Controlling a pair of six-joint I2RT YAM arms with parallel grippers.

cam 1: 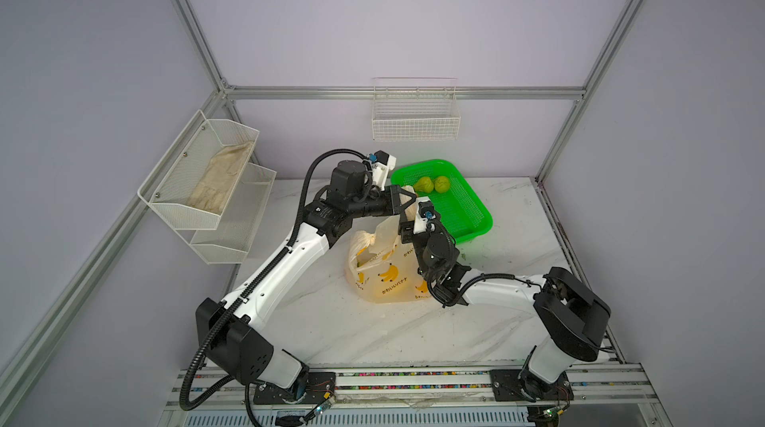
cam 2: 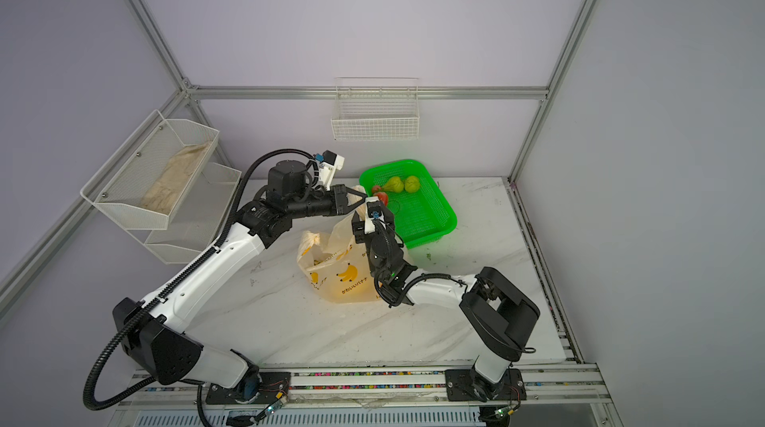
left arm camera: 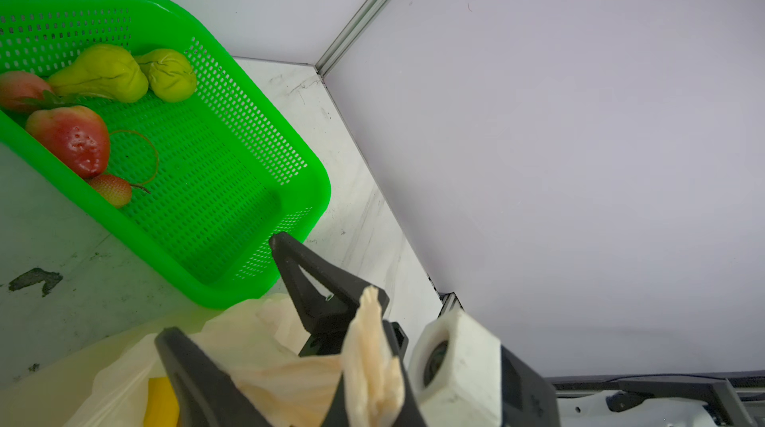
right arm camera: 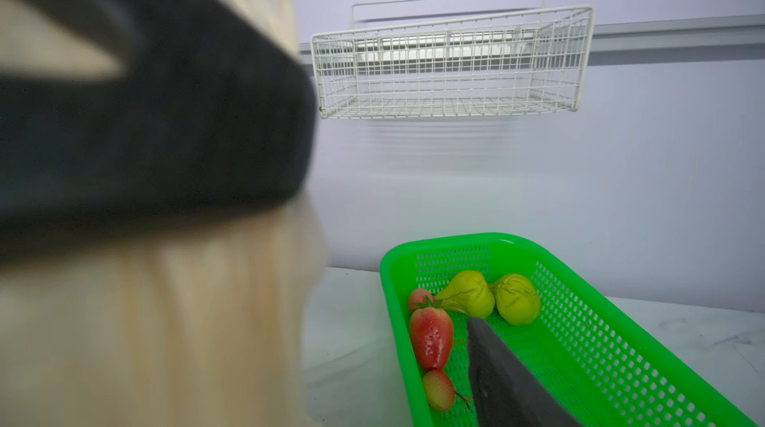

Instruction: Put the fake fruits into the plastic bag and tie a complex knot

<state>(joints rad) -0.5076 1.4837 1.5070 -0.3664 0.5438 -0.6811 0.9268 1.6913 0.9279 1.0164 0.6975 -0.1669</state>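
While fruit remains outside it, the bag (cam 1: 387, 284) must stand on the table (cam 1: 331, 321) with its mouth open; something yellow, probably the banana (left arm camera: 161, 404), already lies inside. Left gripper (cam 1: 410, 199): clamped on one handle (left arm camera: 372, 346), raised above the bag. Hold it high and steady so the mouth cannot collapse. Right gripper (left arm camera: 217, 287): fingers (left arm camera: 287, 253) spread, bag film between them but not pinched. Draw it clear of the film before reaching. Beyond, the green basket (left arm camera: 240, 106) holds three strawberries (right arm camera: 439, 389) along its left side and two pears (right arm camera: 470, 294) behind. Take the largest strawberry (right arm camera: 430, 338) first; glossy plastic may slip, so close across its widest part.
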